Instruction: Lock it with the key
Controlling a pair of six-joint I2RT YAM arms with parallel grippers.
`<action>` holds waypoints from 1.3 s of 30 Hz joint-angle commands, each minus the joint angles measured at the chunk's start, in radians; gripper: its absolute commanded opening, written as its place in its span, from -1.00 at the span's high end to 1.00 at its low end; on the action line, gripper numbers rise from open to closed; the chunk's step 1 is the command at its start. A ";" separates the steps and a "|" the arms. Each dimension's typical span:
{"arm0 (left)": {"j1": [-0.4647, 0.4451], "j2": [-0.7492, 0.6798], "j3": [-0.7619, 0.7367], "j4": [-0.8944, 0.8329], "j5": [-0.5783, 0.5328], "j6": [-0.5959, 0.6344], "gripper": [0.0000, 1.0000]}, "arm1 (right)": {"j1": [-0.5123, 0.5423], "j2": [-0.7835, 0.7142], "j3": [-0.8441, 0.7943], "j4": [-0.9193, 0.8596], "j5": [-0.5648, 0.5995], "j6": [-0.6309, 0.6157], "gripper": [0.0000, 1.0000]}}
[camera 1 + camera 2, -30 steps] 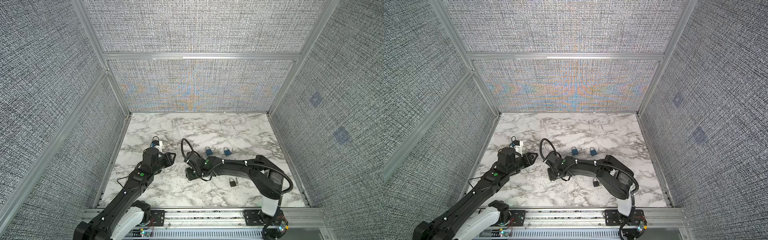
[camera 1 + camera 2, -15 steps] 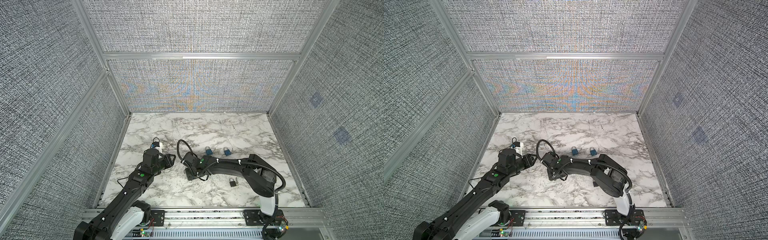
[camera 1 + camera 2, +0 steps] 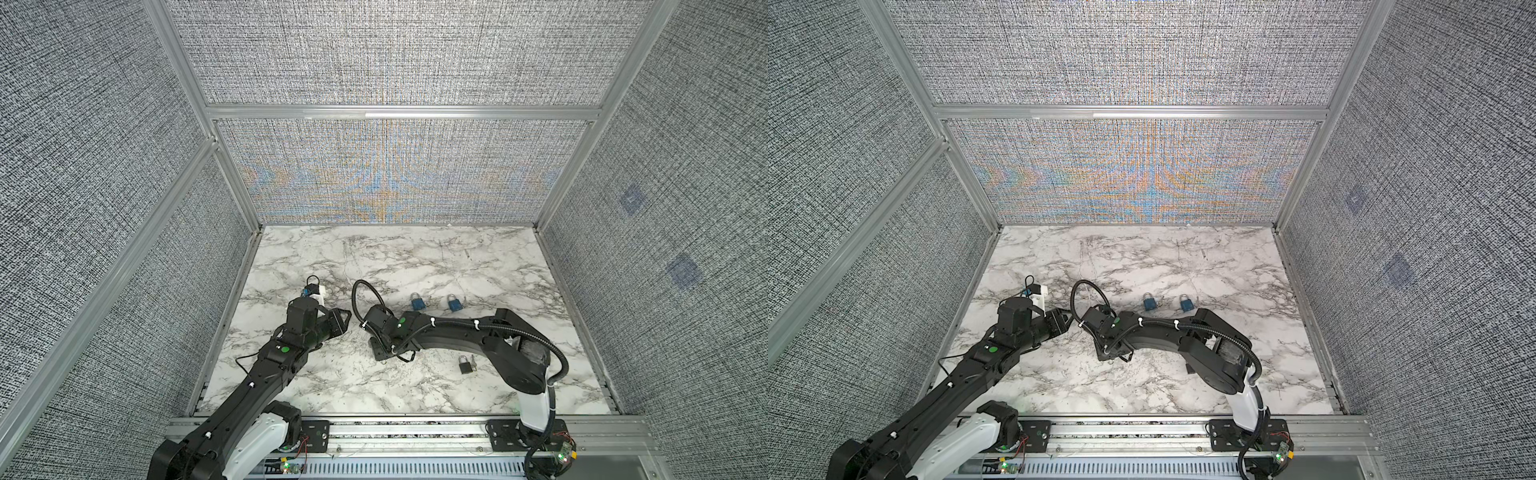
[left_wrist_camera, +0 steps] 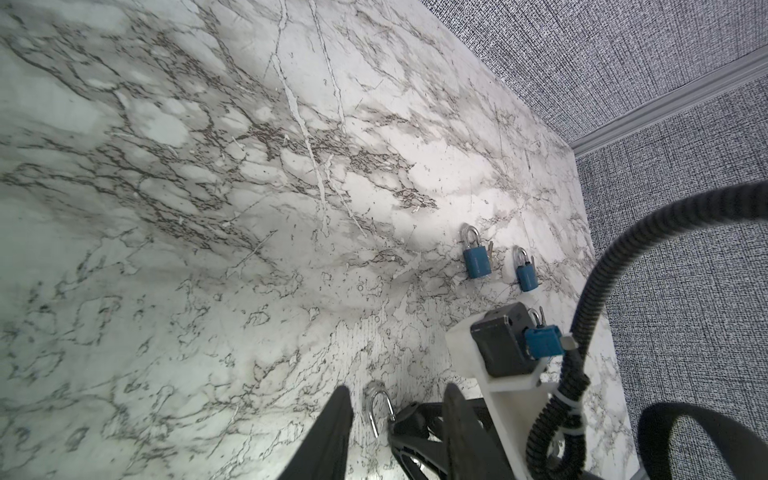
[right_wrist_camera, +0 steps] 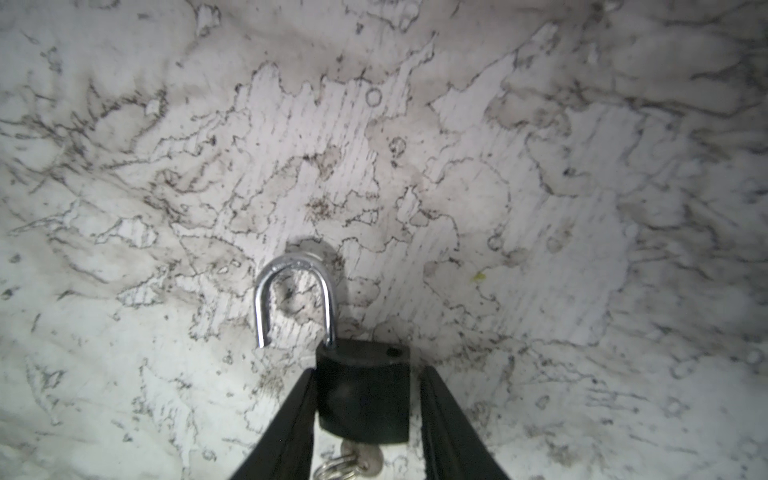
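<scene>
A black padlock [image 5: 363, 395] lies on the marble with its silver shackle [image 5: 297, 291] swung open. A key [image 5: 372, 459] on a ring sticks out of its base. My right gripper [image 5: 370, 370] straddles the padlock's body: one finger touches its side, and a thin gap shows at the other. In both top views that gripper [image 3: 384, 355] [image 3: 1111, 355] points down left of centre. My left gripper [image 3: 347, 322] [image 4: 397, 388] hovers open just to its left, holding nothing. The shackle [image 4: 380, 409] shows beyond its fingers.
Two blue padlocks [image 3: 417, 302] [image 3: 455, 303] lie behind the right arm. A second dark padlock [image 3: 465, 365] with a key lies in front of that arm. The right arm's cable loop [image 3: 361, 299] arches between the two grippers. Mesh walls close in the table [image 3: 415, 257].
My right gripper's jaws have narrowed around the black padlock, and its arm has shifted a little. The left arm has not moved.
</scene>
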 commanded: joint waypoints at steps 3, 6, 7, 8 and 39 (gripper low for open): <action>0.001 -0.008 -0.010 0.026 0.019 0.004 0.21 | 0.000 0.030 0.007 -0.062 0.005 0.017 0.19; 0.001 0.001 -0.008 0.022 0.031 0.012 0.21 | 0.003 0.037 0.009 -0.064 0.004 0.022 0.21; 0.002 0.007 -0.007 0.021 0.037 0.016 0.21 | 0.003 0.037 0.008 -0.065 0.003 0.022 0.28; 0.001 0.014 -0.005 0.019 0.040 0.019 0.21 | 0.003 0.037 0.009 -0.064 0.004 0.023 0.37; -0.001 0.289 0.006 0.160 0.337 0.072 0.18 | -0.006 -0.162 -0.098 0.044 -0.018 0.023 0.73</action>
